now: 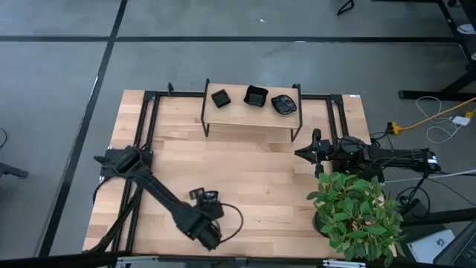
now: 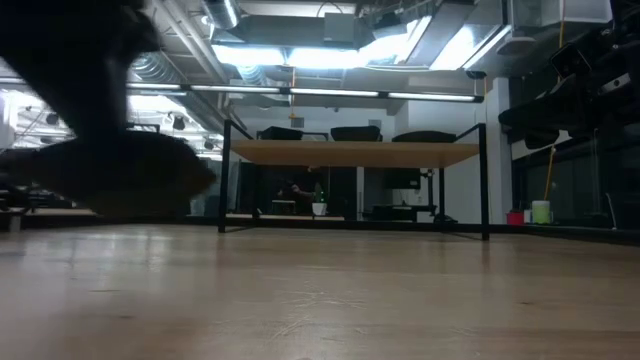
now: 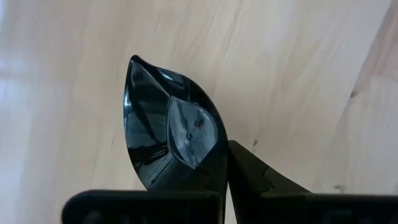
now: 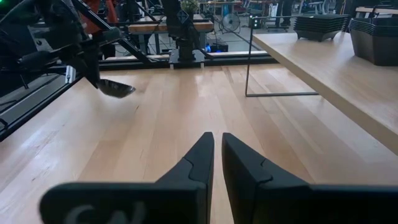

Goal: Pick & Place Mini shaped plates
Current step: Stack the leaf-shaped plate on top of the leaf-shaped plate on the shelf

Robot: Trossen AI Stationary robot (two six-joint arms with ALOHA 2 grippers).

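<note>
Near the front edge of the tabletop (image 1: 253, 179), the left hand (image 1: 204, 196) is closed on a leaf-shaped plate (image 3: 171, 134), a glossy black mini dish with a greyish centre. The dish is pinched by its rim between the fingers, and it is seen tilted in the left wrist view. In the right wrist view it hangs just clear of the wood, so it is judged to be in transit, not yet set down.

Well beyond the left hand, on the raised shelf (image 1: 249, 117) at the far side of the tabletop, three stacks are seen: a square stack (image 1: 220, 97), a rounded-square stack (image 1: 256, 96) and a wavy stack (image 1: 283, 104). How many dishes each one holds cannot be told. No dish is seen lying loose on the wood around either hand. Whether the held plate is bound for the shelf or has been taken from it cannot be told, so progress is judged as one plate in hand and its placement left to do.

The right hand (image 4: 217, 158) waits at the right edge of the tabletop, its fingers nearly together with a thin gap and nothing between them. Just in front of it stands a potted plant (image 1: 357, 212).

Between the left hand and the shelf only bare wood is seen. The shelf's black frame legs (image 1: 206, 119) are judged to be the one obstruction on an approach from below.
</note>
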